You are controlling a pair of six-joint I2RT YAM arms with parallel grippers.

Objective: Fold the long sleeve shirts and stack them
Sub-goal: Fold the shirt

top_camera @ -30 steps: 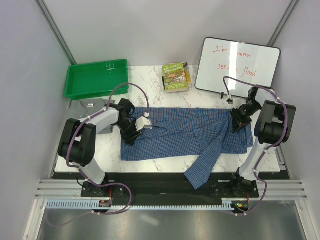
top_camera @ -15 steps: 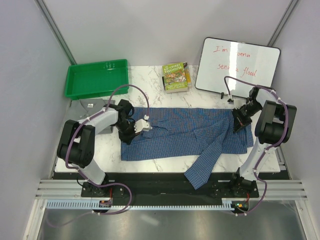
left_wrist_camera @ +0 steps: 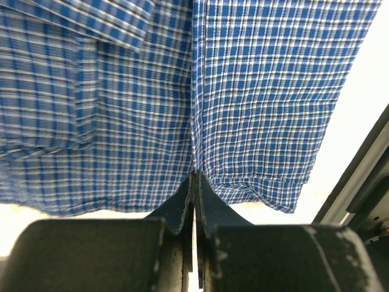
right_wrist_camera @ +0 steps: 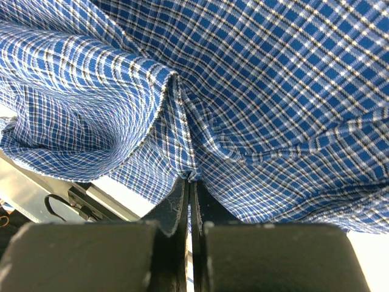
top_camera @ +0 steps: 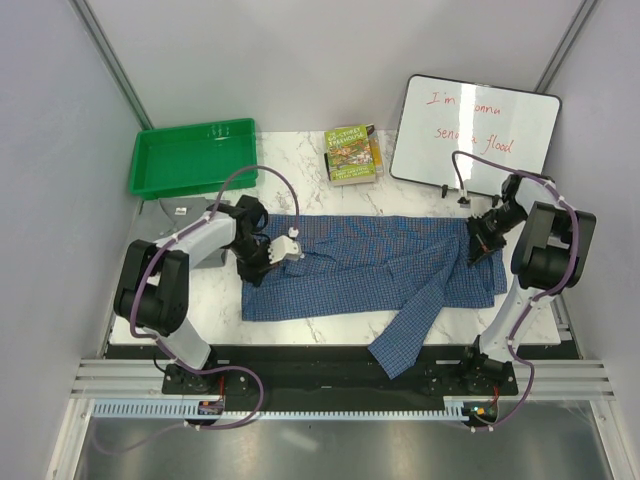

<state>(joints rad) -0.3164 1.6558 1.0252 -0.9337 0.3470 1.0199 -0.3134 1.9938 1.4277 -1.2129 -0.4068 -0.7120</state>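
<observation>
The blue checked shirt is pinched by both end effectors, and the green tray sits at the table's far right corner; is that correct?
Not quite: the top external view shows the green tray at the far left corner. Both the left end effector and the right end effector do pinch the blue checked shirt.

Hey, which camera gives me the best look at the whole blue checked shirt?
The top external view: it shows the blue checked shirt spread across the table, one sleeve hanging over the near edge. The left wrist view shows only cloth pinched in the left gripper; the right wrist view, bunched cloth in the right gripper.
</observation>
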